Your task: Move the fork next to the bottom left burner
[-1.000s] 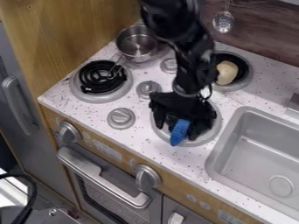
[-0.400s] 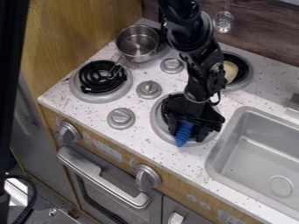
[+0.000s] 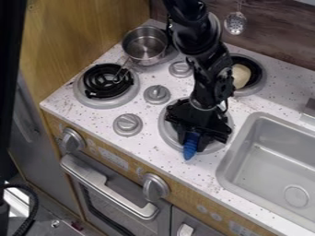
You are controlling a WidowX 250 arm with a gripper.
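Observation:
The black gripper (image 3: 195,138) hangs over the lower right burner (image 3: 166,130), hiding most of it. Its fingers are closed around the fork (image 3: 190,148), of which a blue, ridged piece juts out toward the counter's front edge; the rest is hidden by the gripper. Whether the fork touches the surface, I cannot tell. The bottom left burner (image 3: 108,81), a black coil in a grey ring, lies to the upper left of the gripper, apart from it and the fork.
A metal pot (image 3: 145,46) stands on the back left burner. A pale round item (image 3: 241,75) lies on the back right burner. Stove knobs (image 3: 128,125) sit between the burners, and a grey sink (image 3: 271,156) is at the right.
The gripper has shifted right and then a little back left and toward the front edge, with the blue piece moving along. A dark shape has come in along the left edge.

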